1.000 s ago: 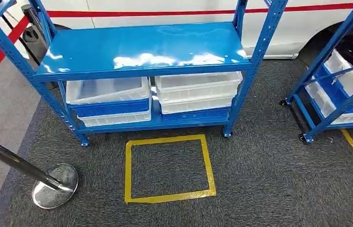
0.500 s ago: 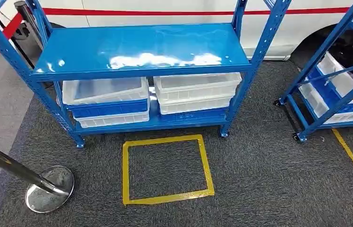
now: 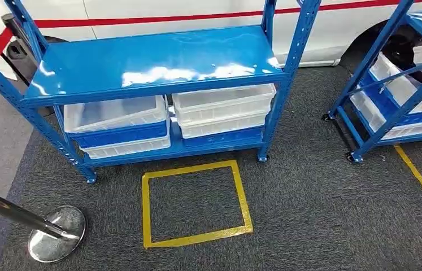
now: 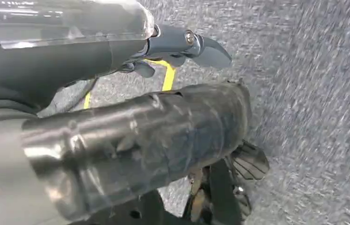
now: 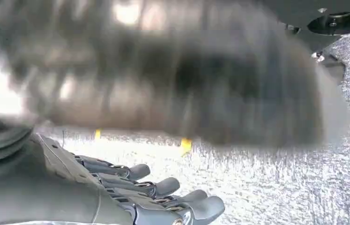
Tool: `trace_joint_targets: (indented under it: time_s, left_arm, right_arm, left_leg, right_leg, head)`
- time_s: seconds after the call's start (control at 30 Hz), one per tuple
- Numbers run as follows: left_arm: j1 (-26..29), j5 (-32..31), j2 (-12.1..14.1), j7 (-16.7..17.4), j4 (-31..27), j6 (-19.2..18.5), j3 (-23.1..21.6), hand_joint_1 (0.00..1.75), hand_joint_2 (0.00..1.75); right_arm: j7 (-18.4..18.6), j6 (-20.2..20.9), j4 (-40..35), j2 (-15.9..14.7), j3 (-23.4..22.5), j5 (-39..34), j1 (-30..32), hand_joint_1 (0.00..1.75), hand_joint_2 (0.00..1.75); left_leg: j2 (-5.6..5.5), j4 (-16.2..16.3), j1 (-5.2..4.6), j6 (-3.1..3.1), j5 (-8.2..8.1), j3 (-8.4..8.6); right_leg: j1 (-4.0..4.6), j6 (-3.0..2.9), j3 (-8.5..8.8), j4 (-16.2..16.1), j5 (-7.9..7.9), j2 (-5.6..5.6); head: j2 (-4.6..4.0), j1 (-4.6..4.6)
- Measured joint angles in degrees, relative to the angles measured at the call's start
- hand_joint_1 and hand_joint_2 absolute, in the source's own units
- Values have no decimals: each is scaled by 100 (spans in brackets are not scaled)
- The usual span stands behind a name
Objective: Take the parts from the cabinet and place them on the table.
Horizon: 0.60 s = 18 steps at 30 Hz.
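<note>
A blue metal cabinet rack [image 3: 152,59] stands ahead in the head view, its upper shelf bare. On its bottom shelf sit two stacks of white and blue bins: a left stack [image 3: 115,114] and a right stack [image 3: 222,101]. What lies in the bins is hidden. My left hand [image 4: 177,47] hangs over the grey carpet with its fingers apart and nothing in them. In the right wrist view my right hand [image 5: 154,192] also hangs low, fingers stretched out and holding nothing.
A yellow tape square [image 3: 194,203] marks the carpet in front of the rack. A chrome stanchion base [image 3: 56,234] stands at the lower left. A second blue rack [image 3: 400,84] with bins is at the right, and a white vehicle [image 3: 197,11] is behind.
The whole head picture has slid left, so the camera has moved; the racks, bins and tape square keep their places relative to each other.
</note>
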Motion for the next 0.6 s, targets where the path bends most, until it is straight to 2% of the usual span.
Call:
trace_joint_targets:
  time_s: [0.03,0.1,0.13,0.17,0.27,0.3,0.33,0.37,0.43,0.47,0.5,0.53,0.6]
  left_arm:
    - [3,0,2,0,0,2,0,0,0]
    - [6,0,7,0,0,2,0,0,0]
    - [7,0,11,2,0,0,0,0,0]
    - [-5,-2,13,20,0,2,-2,0,0]
    - [2,-31,13,57,0,0,-11,0,0]
    - [8,-35,13,77,0,0,-15,0,0]
    - [6,-35,11,81,0,2,-22,0,0]
    - [-3,-35,11,81,0,0,-24,0,0]
    - [-5,-35,11,81,0,0,-31,0,0]
    - [1,-33,11,81,0,0,-33,0,0]
    - [8,-29,11,81,0,0,-33,0,0]
    - [10,-26,11,81,0,0,-35,0,0]
    - [3,-18,9,81,0,0,-42,0,0]
  right_arm:
    - [0,33,0,0,-19,-15,0,0,175]
    - [11,59,0,9,-44,-28,-4,0,175]
    - [24,107,0,11,-57,-39,-4,0,175]
    - [11,197,0,11,-74,-39,-13,0,175]
    - [-44,367,0,11,-98,-11,-21,0,175]
    - [-46,369,0,9,-100,-9,-26,0,175]
    - [-59,367,0,7,-103,-9,-25,0,175]
    - [-68,367,0,9,-107,-9,-25,0,175]
    - [-92,367,0,7,-124,-11,-26,0,175]
    - [-105,367,0,7,-133,-13,-23,0,175]
    - [-129,367,0,7,-138,-15,-19,0,175]
    - [-133,365,0,7,-140,-15,-30,0,175]
    - [-133,354,0,7,-142,-15,-42,0,175]
  left_leg:
    - [0,-262,0,7,213,109]
    - [-5,-1321,0,49,779,602]
    - [-18,-1625,-4,92,771,730]
    - [-19,-1686,-37,125,758,747]
    - [-22,-1692,-54,206,786,743]
    - [-4,-1764,-18,261,831,775]
    - [4,-1791,-9,290,848,792]
    - [6,-1795,-5,321,855,783]
    - [12,-1793,-9,340,854,762]
    - [20,-1789,-10,340,853,757]
    - [23,-1784,-10,339,852,759]
    - [24,-1780,-8,334,849,764]
    - [17,-1767,-4,317,837,782]
  right_leg:
    - [1,8,8,13,-14,17]
    - [1,39,37,45,-45,50]
    - [4,66,33,60,-63,53]
    - [40,105,14,96,-85,59]
    - [14,198,18,58,-52,60]
    - [30,229,13,73,-76,65]
    - [8,256,-21,185,-172,51]
    - [2,289,-164,488,-377,39]
    - [-25,331,-579,1338,-777,34]
    - [-33,350,-755,1695,-874,33]
    - [-44,360,-781,1754,-817,31]
    - [-56,362,-669,1535,-627,23]
    - [-63,332,-185,612,-145,2]
  head:
    - [0,-2]
    - [0,-2]
    - [0,0]
    - [0,0]
    - [0,0]
    - [0,-2]
    - [0,9]
    - [0,11]
    - [0,11]
    - [0,13]
    - [0,11]
    - [0,11]
    - [0,13]
